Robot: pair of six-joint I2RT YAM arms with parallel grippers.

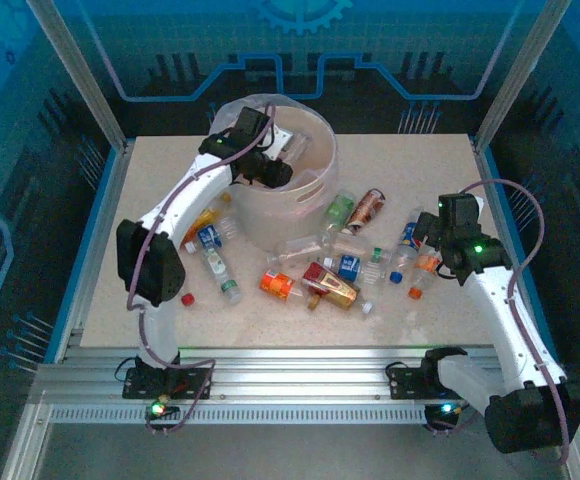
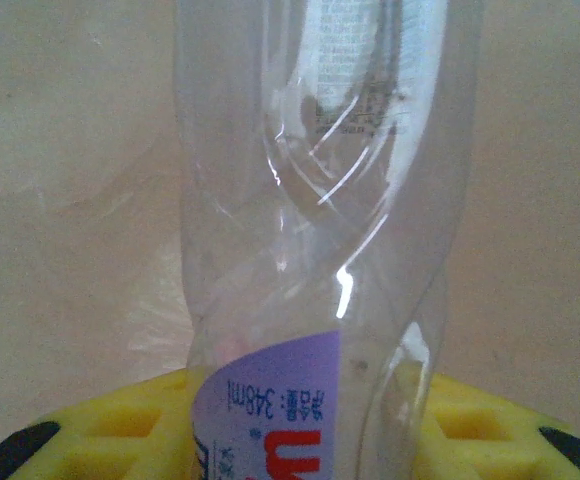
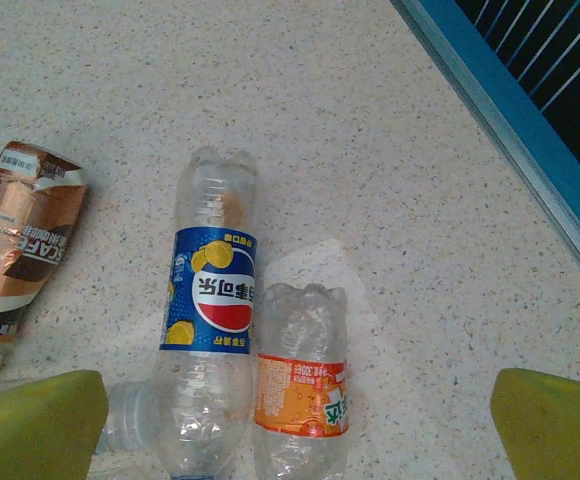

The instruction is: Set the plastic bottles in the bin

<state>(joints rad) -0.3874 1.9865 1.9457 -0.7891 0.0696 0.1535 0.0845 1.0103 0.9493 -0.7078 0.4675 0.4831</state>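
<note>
Overhead, the bin [image 1: 290, 215] stands upper centre on the table [image 1: 270, 325], with the left gripper [image 1: 268, 172] over its mouth and a bottle [image 2: 310, 250] in its grip. Other plastic bottles [image 1: 330, 285] lie scattered lower left and lower right of it, the right gripper [image 3: 298, 425] above the rightmost pair.

Crushed plastic bottles [image 1: 330, 285] lie scattered on my table [image 1: 430, 330] beside the round whitish bin [image 1: 280, 218]; one clear purple-labelled bottle [image 2: 310, 250] hangs over its mouth.
</note>
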